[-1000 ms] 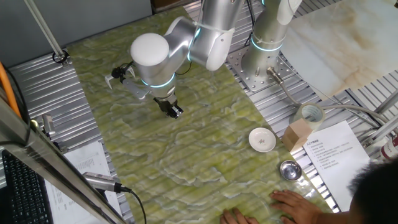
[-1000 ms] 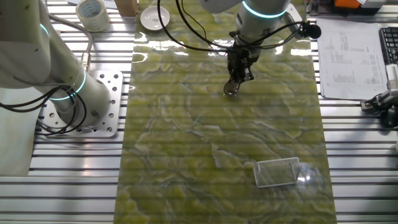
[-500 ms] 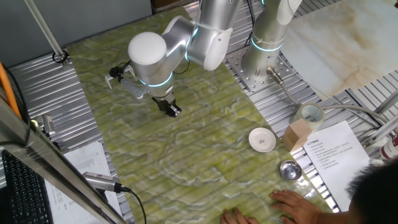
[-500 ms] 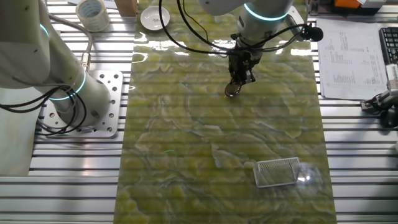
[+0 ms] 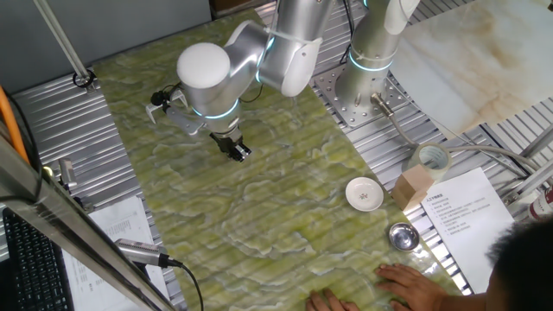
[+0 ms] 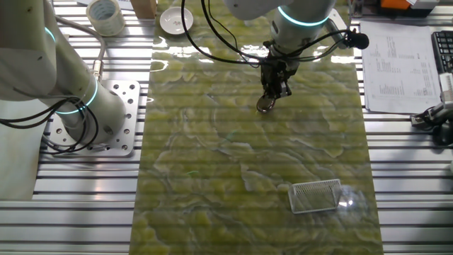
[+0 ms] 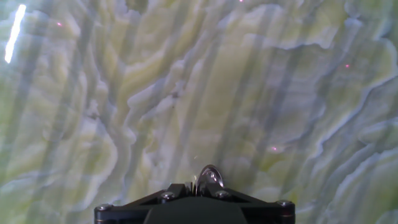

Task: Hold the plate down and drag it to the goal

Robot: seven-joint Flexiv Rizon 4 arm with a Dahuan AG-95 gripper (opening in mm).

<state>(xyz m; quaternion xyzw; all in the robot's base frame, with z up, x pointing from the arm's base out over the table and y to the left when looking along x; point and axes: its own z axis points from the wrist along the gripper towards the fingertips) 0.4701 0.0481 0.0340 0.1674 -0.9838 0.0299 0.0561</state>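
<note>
The plate (image 6: 265,106) is a small shiny silver dish held in my gripper above the green marbled mat; its rim also shows at the bottom of the hand view (image 7: 210,177). My gripper (image 6: 272,94) points straight down with its fingers shut on the plate. In one fixed view the gripper (image 5: 239,152) hides the plate. The goal (image 6: 316,196), a white rectangular mesh rack, lies on the mat well away from the plate, toward the lower right of the other fixed view.
A white dish (image 5: 364,193), a steel bowl (image 5: 403,235), a tape roll (image 5: 432,159) and a cardboard box (image 5: 415,185) sit at the mat's edge. A person's hands (image 5: 406,281) rest on the mat. A second arm's base (image 6: 92,120) stands beside the mat.
My gripper and the plate in it have hardly moved above the mat.
</note>
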